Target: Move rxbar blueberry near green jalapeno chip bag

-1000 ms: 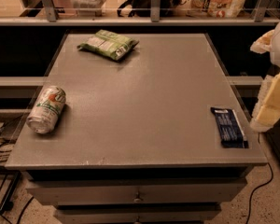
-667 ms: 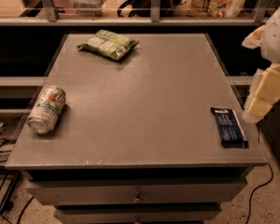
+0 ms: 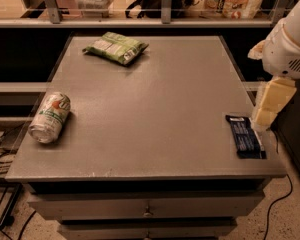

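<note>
Your gripper [image 3: 264, 118], a pale cream block at the end of the fat white arm [image 3: 290, 44], hangs at the right edge of the flat grey table top [image 3: 160, 99]. Its tip is well above the table top and only looks just beside the back right corner of the rxbar blueberry [image 3: 246, 136], the small flat dark blue wrapper with a white strip on one side. You cannot tell from here if the gripper is open or closed, and it does not look like it holds anything. The bar lies flat near the front right corner of the table, close to the edge, so it seems nobody has picked it up yet. The gripper is likely there because the bar is the thing you have to grab first. The green jalapeno chip bag [image 3: 115, 46], a puffy, crinkly, light green bag with a white patch, sits at the back of the table, a bit to the left. That is well apart from the bar, so you have a long way to carry it across the table. A green and white soda can [image 3: 50, 117] lies on its side near the front left edge. It is out of your way and it is not where you are going. The bar is thin and flat, so you will likely need to come down right over it and pinch it by its long sides.
</note>
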{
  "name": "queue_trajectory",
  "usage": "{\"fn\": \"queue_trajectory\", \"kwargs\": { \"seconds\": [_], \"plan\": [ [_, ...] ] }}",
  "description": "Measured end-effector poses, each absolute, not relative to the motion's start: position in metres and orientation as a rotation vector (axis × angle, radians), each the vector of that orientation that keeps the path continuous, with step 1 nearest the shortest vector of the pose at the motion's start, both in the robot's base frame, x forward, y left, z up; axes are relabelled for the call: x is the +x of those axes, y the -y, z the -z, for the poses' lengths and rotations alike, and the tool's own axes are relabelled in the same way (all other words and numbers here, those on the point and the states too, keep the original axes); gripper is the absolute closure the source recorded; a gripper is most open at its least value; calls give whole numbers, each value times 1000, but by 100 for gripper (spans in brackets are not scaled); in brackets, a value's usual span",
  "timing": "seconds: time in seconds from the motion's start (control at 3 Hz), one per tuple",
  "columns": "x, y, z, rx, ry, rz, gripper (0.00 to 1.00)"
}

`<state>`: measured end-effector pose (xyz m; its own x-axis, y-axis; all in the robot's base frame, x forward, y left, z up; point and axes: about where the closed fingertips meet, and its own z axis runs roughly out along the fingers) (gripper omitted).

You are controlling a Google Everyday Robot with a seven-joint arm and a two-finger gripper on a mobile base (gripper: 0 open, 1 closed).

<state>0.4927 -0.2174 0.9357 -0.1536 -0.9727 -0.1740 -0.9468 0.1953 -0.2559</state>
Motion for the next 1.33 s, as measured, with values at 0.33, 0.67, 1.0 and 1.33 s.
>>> {"fn": "queue_trajectory", "kwargs": {
  "seconds": [0.33,0.67,1.0,1.33],
  "plan": [
    [496,228,-913,-1853,-2191,102,0],
    [498,238,-888,-1876,-2203,53,0],
    [496,243,-862,-1892,-2220,-29,0],
    [488,243,-839,-1910,-2241,-108,0]
  ]
}}
